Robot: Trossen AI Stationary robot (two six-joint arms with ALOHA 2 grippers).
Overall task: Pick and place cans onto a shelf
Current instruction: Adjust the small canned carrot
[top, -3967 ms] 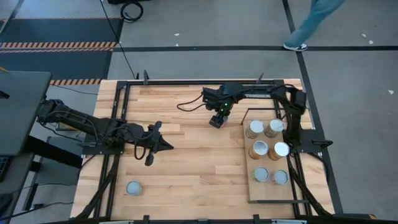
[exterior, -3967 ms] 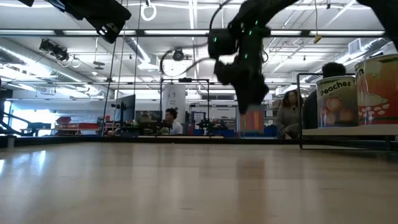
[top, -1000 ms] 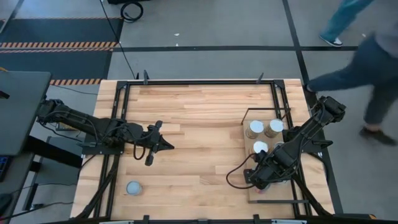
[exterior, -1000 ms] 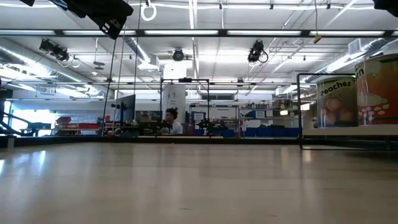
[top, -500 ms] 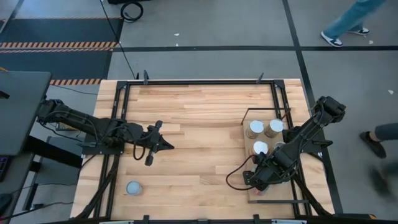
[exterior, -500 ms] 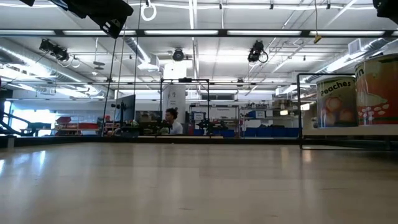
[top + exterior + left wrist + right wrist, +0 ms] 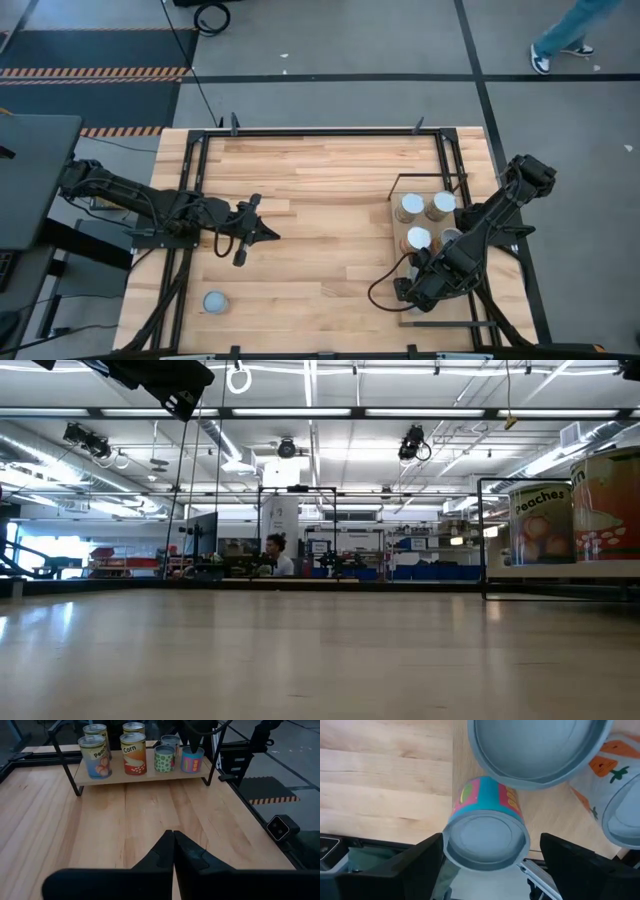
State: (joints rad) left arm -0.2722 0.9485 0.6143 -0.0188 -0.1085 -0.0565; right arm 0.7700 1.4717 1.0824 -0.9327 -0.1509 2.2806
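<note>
Nearest in the left wrist view, the left gripper hangs over the bare tabletop with its fingers pressed shut and empty. Beyond it stands the shelf, carrying cans whose labels read "Peaches" and "Corn", then a green dotted can and a pink-and-blue can. Over that last one the right gripper hangs, fingers spread wide on either side, not gripping. 1 can sits alone near the tabletop's front left.
</note>
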